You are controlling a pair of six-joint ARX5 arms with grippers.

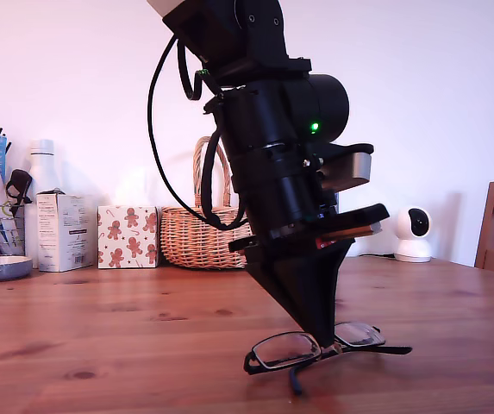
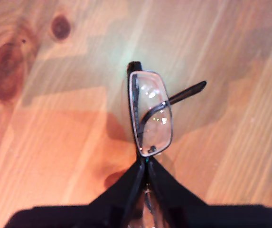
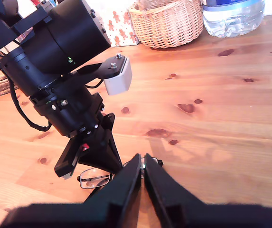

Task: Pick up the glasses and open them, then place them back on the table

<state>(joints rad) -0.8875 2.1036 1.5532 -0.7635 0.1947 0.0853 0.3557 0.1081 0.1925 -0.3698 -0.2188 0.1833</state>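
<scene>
My first gripper [image 1: 326,339] is leaning steeply down, jaws pinching the glasses [image 1: 303,349] near the counter's [image 1: 126,345] front edge; my second gripper [image 3: 143,164], jaws pressed together, is pointing at them.

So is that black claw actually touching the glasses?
Touching. In the first wrist view my first gripper is shut on the glasses at the bridge; the exterior view shows its tip on the frame.

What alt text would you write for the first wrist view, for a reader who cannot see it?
My first gripper is closed on the bridge of the glasses, which lie on the reddish-brown wooden table. One clear lens and one slim black temple arm show beyond the fingertips; dark knots mark the wood.
</scene>
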